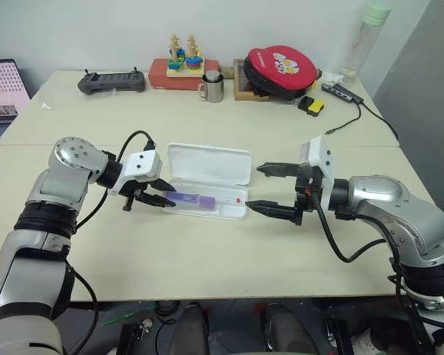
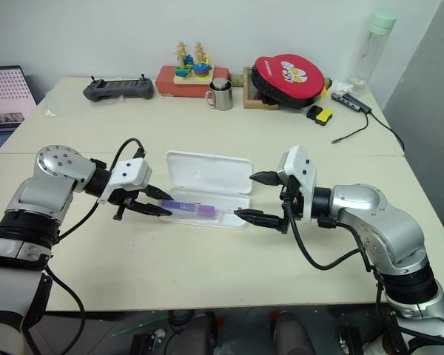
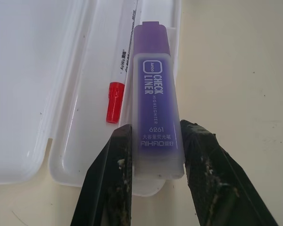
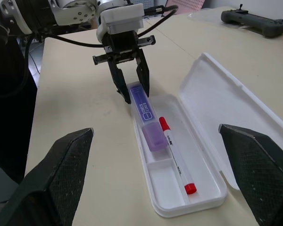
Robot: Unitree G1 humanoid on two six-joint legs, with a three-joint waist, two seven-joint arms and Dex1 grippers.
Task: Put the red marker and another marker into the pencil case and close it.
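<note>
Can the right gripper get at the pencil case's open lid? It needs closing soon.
Probably yes. The right gripper hangs open just beside the pencil case, and the lid lies flat on the table with nothing over it. The left gripper holds the purple highlighter at the left end.

Counts: 1 pencil case (image 4: 205, 101), white, lid open. 2 pens in its tray: 1 red marker (image 4: 175, 156), slim white barrel w/ red cap + red end, and 1 purple highlighter (image 4: 146, 120). 2 pincers: left pincer (image 4: 133, 93), right pincer (image 1: 270, 189), each w/ 2 black fingers. On the surface (image 1: 170, 251) at the back: 1 black handheld controller (image 1: 111, 81), 1 metal mug (image 1: 212, 88), 1 wooden stacking toy (image 1: 185, 56) w/ 2 pegs on 1 red box (image 1: 161, 72), 1 red round zip pouch (image 1: 281, 68), 1 yellow-and-black small item (image 1: 311, 106), 1 clear bottle (image 1: 364, 41) w/ green cap, 1 grey hub (image 1: 342, 91) w/ 1 cable.
</note>
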